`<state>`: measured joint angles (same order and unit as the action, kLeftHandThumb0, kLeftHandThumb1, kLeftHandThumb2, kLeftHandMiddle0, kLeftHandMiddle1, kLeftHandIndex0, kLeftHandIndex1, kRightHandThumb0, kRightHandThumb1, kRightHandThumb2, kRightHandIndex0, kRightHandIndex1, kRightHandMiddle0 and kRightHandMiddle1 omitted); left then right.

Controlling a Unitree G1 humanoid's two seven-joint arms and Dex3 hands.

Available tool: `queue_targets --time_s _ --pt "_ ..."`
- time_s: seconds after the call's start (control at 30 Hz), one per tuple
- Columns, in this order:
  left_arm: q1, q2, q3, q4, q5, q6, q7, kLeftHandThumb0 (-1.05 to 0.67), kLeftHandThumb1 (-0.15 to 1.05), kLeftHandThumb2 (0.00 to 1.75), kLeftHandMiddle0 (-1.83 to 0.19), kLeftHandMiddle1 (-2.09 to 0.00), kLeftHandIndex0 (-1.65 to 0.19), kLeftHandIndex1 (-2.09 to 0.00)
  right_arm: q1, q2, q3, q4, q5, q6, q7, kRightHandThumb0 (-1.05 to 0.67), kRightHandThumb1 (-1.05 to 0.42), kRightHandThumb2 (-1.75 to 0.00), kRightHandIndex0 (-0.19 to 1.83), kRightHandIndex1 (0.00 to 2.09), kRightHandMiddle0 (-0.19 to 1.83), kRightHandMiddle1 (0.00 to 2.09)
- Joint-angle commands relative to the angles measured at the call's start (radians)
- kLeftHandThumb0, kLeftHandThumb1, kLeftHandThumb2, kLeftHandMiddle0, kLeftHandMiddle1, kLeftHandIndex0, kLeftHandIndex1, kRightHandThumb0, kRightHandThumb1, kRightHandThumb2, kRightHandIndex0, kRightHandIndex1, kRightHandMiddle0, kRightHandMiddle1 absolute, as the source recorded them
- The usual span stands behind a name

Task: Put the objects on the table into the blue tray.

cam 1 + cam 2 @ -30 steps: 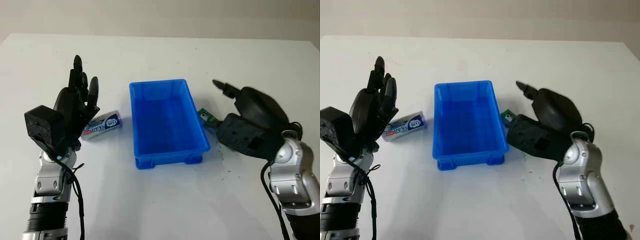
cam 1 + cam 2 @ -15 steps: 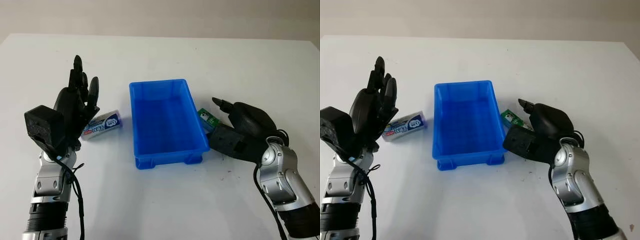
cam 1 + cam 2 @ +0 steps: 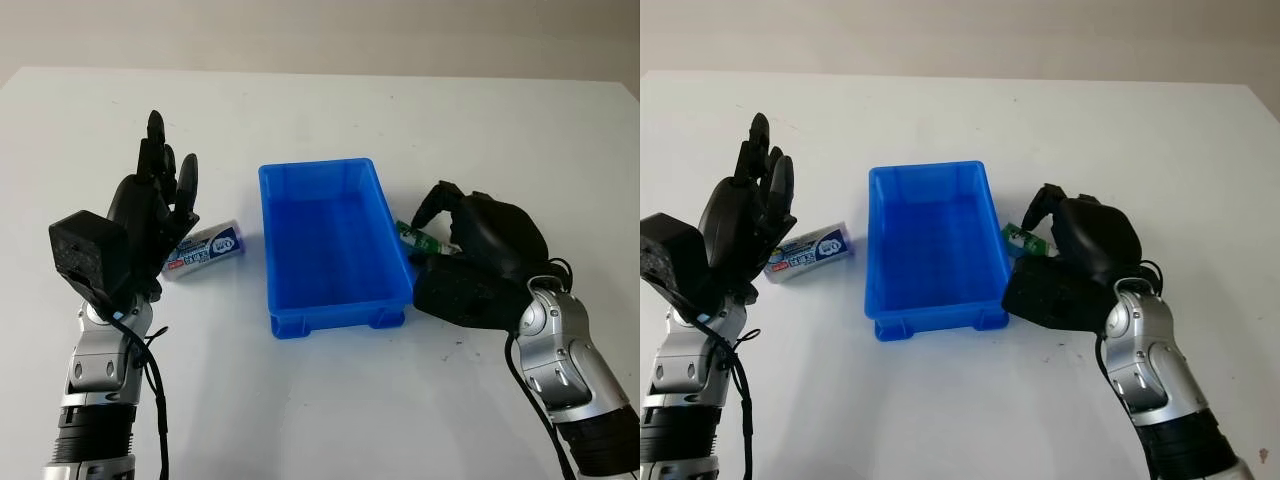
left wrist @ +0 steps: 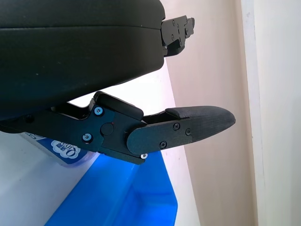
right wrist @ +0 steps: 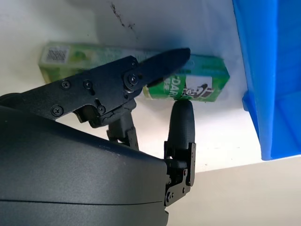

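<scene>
Left hand [image 3: 150, 215] raised upright and open; right hand [image 3: 470, 240] curled downward, fingers closing.

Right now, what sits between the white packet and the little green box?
The blue tray, seen from the head camera, with the white packet left of it and the green box right.

Both hands matte black plastic, 3 fingers ea: left hand [image 3: 150, 215], right hand [image 3: 480, 250]. Small silver screws at finger joints. Forearms silver metal w/ black segments, thin black cables looping alongside. Black boxy cam module on left wrist.
</scene>
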<state>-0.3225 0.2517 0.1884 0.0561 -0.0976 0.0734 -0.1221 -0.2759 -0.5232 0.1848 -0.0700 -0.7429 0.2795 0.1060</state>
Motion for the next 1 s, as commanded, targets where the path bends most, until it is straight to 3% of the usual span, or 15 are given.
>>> queue_targets --time_s 0.0,0.53,0.97 --pt "-0.013 0.005 0.000 -0.004 0.001 -0.005 0.002 -0.81 1.05 0.59 0.19 0.00 0.19 0.00 0.008 -0.010 -0.016 0.001 0.003 -0.017 -0.012 -0.40 -0.97 -0.06 0.57 2.09 0.32 2.09" --pt "-0.012 0.006 -0.001 -0.008 0.006 -0.003 0.006 -0.81 1.05 0.58 0.19 0.00 0.19 0.00 -0.003 -0.016 -0.022 0.021 0.005 -0.053 -0.004 -0.37 -1.00 -0.05 0.62 2.09 0.41 2.09" --pt "-0.010 -0.001 -0.004 -0.013 0.007 0.003 0.009 -0.81 1.05 0.58 0.19 0.00 0.19 0.00 -0.023 -0.009 -0.054 0.062 0.030 -0.129 -0.112 -0.33 -0.99 -0.05 0.68 2.09 0.43 2.09"
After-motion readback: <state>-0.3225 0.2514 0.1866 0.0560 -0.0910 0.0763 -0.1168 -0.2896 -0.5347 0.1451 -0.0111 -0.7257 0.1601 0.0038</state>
